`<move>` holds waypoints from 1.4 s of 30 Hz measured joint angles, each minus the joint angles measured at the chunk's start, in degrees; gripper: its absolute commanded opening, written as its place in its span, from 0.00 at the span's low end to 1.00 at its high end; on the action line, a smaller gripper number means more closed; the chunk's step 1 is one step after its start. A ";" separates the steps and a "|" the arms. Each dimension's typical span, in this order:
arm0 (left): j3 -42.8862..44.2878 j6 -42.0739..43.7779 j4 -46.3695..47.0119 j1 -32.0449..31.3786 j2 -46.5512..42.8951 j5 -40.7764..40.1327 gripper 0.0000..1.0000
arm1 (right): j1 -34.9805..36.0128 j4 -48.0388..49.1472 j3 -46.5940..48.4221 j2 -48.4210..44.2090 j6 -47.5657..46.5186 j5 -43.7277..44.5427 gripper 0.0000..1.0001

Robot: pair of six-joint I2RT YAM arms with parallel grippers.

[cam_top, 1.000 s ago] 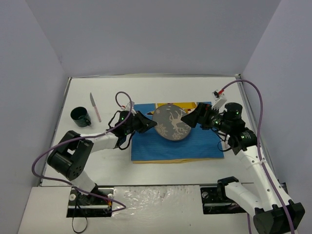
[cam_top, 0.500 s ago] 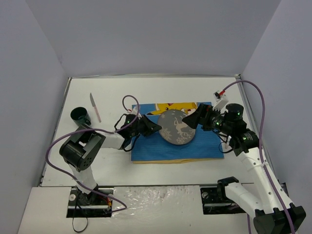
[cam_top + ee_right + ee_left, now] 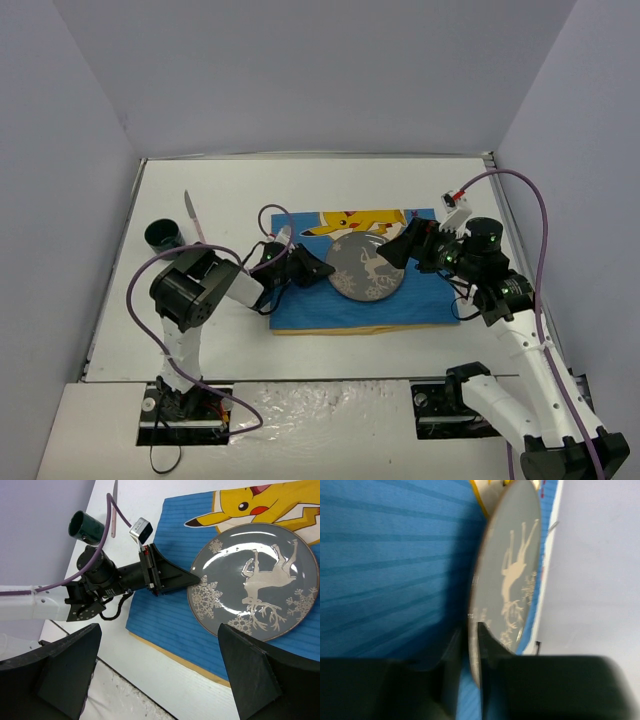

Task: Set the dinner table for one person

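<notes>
While pinching the left rim of the round grey reindeer-patterned plate (image 3: pixel 366 268) in the tightly closed left gripper (image 3: pixel 326 268), holds the right gripper (image 3: pixel 392 250) spread wide, empty, just right of it. Hovers both mid-frame over the blue cartoon-print cloth placemat (image 3: pixel 300 305) on the large flat white metal-railed dinner table (image 3: pixel 240 190), open toward the frame's top.

Bench (image 3: pixel 250 190) is lying flat: large white rectangle, thin metal edge rails, extending well past the blue placemat (image 3: pixel 320 305) on all sides.
</notes>
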 measured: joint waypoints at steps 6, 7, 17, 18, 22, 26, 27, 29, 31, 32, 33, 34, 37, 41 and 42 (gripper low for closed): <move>-0.01 -0.18 2.20 -0.02 -0.33 0.66 0.64 | 0.00 -1.27 -0.84 -1.03 -0.98 1.12 1.00; -0.02 0.08 2.15 0.00 -0.83 0.70 0.71 | 0.00 -1.49 -0.84 -1.16 -1.14 1.30 1.00; -1.34 9.80 -18.02 2.68 -15.06 -2.76 0.97 | 0.00 -3.58 -0.83 -1.69 -3.87 3.19 1.00; -0.73 12.38 -24.06 3.10 -18.07 -4.40 0.97 | 0.00 -3.85 -0.82 -1.69 -4.14 3.43 1.00; 6.56 23.48 -49.53 4.66 -31.30 -12.48 0.97 | 0.00 -4.51 -0.48 -1.67 -5.53 4.01 1.00; 21.57 35.87 -70.82 8.83 -39.06 -20.47 0.97 | 0.02 -4.85 0.74 -1.05 -8.08 4.41 1.00; 25.51 38.86 -74.82 10.76 -40.13 -21.97 0.97 | 0.02 -4.88 1.03 -0.57 -8.96 4.47 1.00; 31.56 44.74 -80.56 15.81 -41.56 -23.94 0.97 | 0.02 -4.88 1.48 0.83 -10.84 4.45 1.00; 35.80 50.49 -85.41 21.76 -42.17 -25.37 0.97 | 0.02 -4.90 1.76 2.62 -13.08 4.06 1.00; 37.54 53.04 -87.84 24.48 -41.74 -25.71 0.96 | 0.02 -4.88 1.87 3.78 -14.28 3.60 0.99; 39.05 55.29 -89.74 27.33 -40.75 -25.85 0.94 | 0.02 -4.89 1.95 5.02 -15.40 3.15 0.99; 40.39 57.34 -91.30 30.26 -39.39 -25.87 0.93 | 0.02 -4.90 2.02 6.29 -16.47 2.70 0.99; 43.70 62.48 -93.86 37.32 -33.07 -25.20 0.88 | 0.12 -4.92 2.23 9.75 -19.02 1.15 0.98; 47.38 67.91 -95.33 43.97 -21.11 -23.86 0.75 | 0.59 -4.94 3.04 12.85 -20.94 -0.64 0.98; 48.49 68.91 -95.58 45.08 -18.02 -23.61 0.73 | 0.72 -4.94 3.39 13.26 -21.31 -0.87 0.98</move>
